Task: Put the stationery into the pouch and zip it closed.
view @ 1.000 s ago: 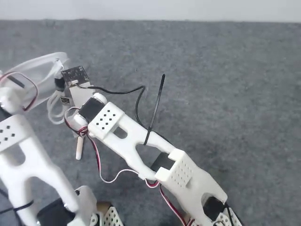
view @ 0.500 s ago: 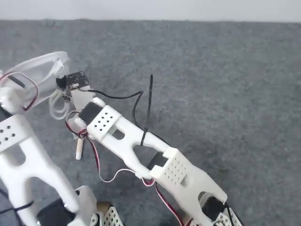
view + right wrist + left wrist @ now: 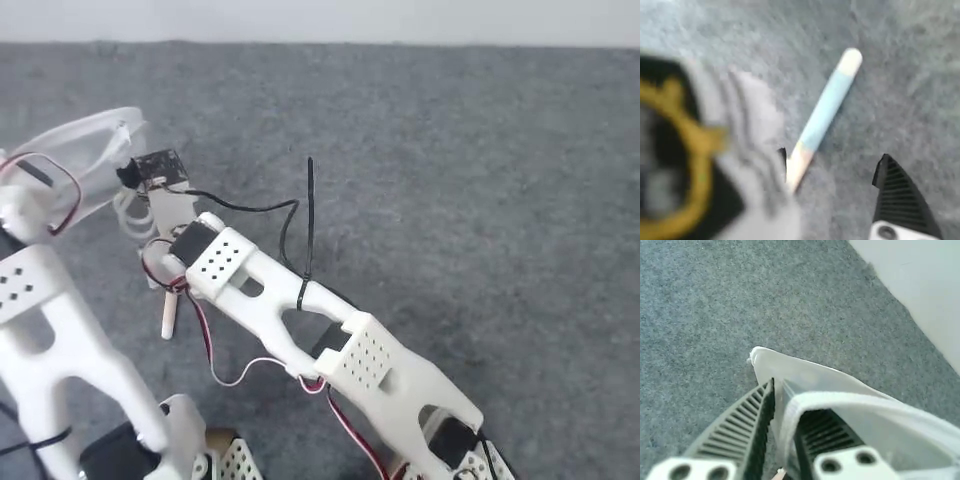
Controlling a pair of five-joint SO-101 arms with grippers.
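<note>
While one pouch (image 3: pixel 840 385) is clamped, one pen (image 3: pixel 825 112) lies.

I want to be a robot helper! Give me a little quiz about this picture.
1. True or false: the light-blue pen lies on the grey carpet, outside the clear pouch.
2. What does the left pincer grip? A) the edge of the clear pouch. B) the light-blue pen. C) nothing.
3. Fill in the gap: the right pincer, close by the pen, is ____ (open or shut).

Key: 1 true; 2 A; 3 open.
</note>
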